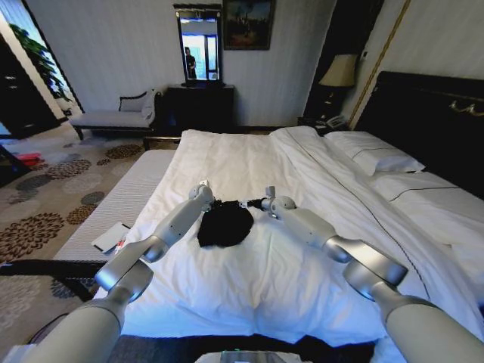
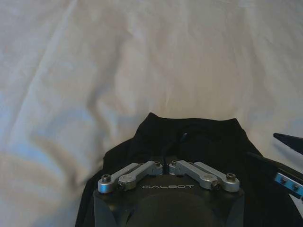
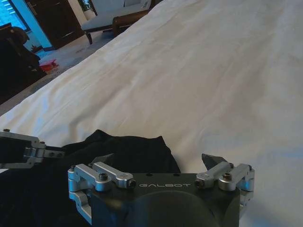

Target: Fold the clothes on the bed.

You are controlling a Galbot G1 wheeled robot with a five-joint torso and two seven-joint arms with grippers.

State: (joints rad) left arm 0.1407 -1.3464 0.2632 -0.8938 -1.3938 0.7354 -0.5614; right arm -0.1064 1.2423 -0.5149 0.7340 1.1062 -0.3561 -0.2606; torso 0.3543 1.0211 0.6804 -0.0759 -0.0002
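At frame centre of the head view, left gripper sits at the far edge of the clothes, linkage drawn in, apparently pinching the black fabric (actual contact hidden by the gripper body). Right gripper hovers at the same edge, jaws spread wide, empty. Garment is bunched mid-frame on the bed, lettering unseen. Judgement: get both grips matched at the hem corners before lifting, keep tension even, avoid snagging the duvet.
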